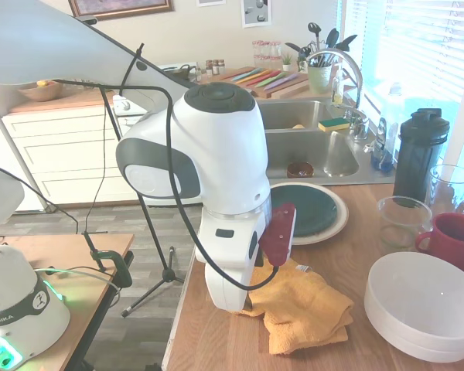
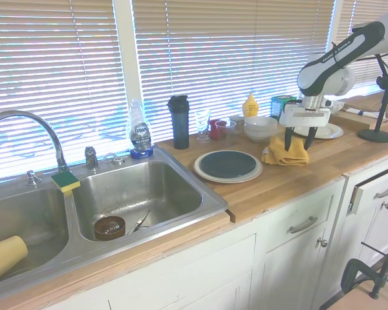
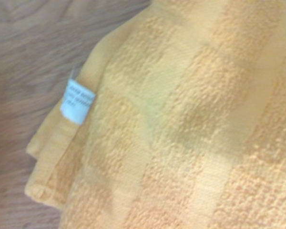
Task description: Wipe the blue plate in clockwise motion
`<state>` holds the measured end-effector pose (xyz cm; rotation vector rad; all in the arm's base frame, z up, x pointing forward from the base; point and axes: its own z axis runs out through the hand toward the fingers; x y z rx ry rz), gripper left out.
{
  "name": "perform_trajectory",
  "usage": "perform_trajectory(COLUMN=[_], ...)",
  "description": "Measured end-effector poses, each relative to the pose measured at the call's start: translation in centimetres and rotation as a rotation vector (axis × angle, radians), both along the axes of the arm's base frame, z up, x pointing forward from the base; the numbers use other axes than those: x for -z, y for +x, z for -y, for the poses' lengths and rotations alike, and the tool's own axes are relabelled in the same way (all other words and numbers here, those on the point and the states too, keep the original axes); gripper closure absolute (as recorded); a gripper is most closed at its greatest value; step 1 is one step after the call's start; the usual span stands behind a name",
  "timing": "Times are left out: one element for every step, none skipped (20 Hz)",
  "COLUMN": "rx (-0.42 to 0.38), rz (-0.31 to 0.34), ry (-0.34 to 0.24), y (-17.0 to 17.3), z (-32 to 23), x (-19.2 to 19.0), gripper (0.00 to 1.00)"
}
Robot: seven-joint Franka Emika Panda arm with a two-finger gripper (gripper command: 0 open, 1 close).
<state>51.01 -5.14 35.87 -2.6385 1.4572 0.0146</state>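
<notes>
Spanning a kitchen's window side, wooden countertop (image 2: 291,177) bears blue plate (image 2: 228,164); jaws (image 2: 299,140) spread, pointing down at yellow towel (image 2: 286,154)

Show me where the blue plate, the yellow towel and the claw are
blue plate (image 2: 227,164), second exterior view, centre of its dark face.
yellow towel (image 1: 309,309), first exterior view, middle of the folded cloth.
claw (image 2: 299,137), second exterior view, between its fingertips.

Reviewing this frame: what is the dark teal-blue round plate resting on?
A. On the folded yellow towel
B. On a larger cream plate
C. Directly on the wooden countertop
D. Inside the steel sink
B: the dark teal-blue round plate lies centred on a larger cream plate, whose pale rim shows all around it, on the wooden countertop between the steel sink and the yellow towel.
</notes>
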Motion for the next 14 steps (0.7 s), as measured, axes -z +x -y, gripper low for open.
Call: perform_trajectory(rx=[0.001,0.004,0.009,0.014,0.018,0.020,0.023,0.023,0.020,0.015,0.006,-0.001,-0.008,-0.014], rz=[0.002,0.005,0.007,0.009,0.011,0.012,0.012,0.009,0.006,0.001,-0.005,-0.011,-0.014,-0.015], ry=[0.000,0.000,0.002,0.005,0.008,0.013,0.018,0.023,0.027,0.032,0.037,0.042,0.050,0.059], y=[0.0,0.0,0.0,0.0,0.0,0.0,-0.1,-0.1,-0.1,0.0,0.0,0.1,0.2,0.3], z=[0.1,0.2,0.3,0.5,0.7,0.9,1.1,1.3,1.3,1.2,1.0,0.8,0.4,0.1], x=[0.0,0.0,-0.1,-0.1,-0.1,-0.1,0.0,0.2,0.4,0.8,1.2,1.7,2.1,2.5], gripper=[0.00,0.00,0.00,0.00,0.00,0.00,0.00,0.00,0.00,0.00,0.00,0.00,0.00,0.00])
